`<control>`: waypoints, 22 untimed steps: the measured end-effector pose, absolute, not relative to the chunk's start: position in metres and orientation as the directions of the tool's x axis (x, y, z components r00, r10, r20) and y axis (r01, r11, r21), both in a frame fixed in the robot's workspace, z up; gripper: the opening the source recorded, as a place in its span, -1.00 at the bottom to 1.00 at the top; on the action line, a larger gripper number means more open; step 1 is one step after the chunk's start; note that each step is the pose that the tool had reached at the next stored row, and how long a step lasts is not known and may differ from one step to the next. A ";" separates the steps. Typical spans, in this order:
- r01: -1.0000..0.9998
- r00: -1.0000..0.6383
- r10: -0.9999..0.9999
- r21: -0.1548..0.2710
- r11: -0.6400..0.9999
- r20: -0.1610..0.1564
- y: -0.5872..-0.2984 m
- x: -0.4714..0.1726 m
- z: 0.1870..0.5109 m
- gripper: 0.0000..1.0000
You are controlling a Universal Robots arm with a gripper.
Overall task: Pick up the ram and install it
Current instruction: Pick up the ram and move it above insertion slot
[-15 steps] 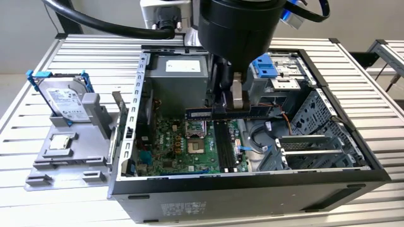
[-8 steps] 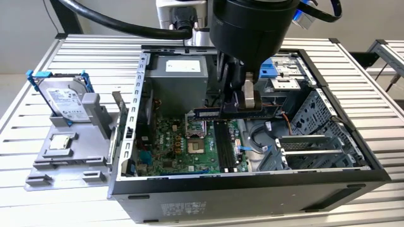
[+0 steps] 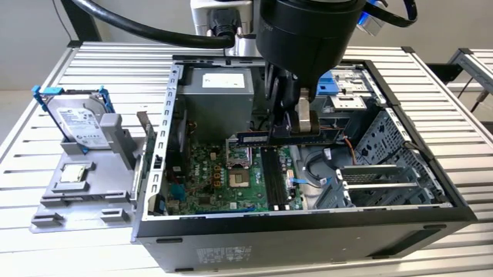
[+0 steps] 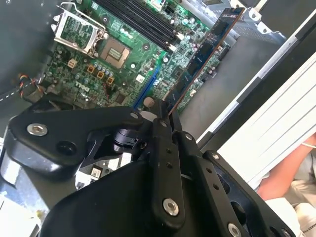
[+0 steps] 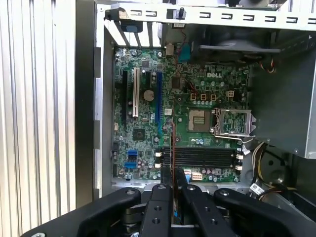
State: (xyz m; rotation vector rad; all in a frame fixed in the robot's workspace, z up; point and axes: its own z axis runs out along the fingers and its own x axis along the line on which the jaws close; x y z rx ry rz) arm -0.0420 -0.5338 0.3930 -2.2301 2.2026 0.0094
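Gripper: jaws clenched on the ram. One blue stick, held level and on edge inside the open computer case. It hangs above the motherboard and is seated in no slot.

In the first wrist view the ram shows edge-on and lies crosswise to the bank of black memory slots, four by count. The same board carries three long expansion slots: one black, one white, one blue.

On the exterior view's left, outside the case, one grey fixture sits on the slatted surface. It carries one hard drive with blue clips, standing upright, and one small square processor chip.

Labels noted: one white label on the hard drive face, one on the power supply, and white lettering on the motherboard. The print is not transcribed.
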 end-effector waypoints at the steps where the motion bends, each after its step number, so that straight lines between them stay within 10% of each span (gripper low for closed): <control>1: -1.000 0.012 -1.000 -0.001 -0.012 -0.009 -0.534 -0.042 0.393 -1.00; 22: -1.000 0.000 -1.000 -0.001 0.000 -0.009 -0.526 -0.009 0.393 -1.00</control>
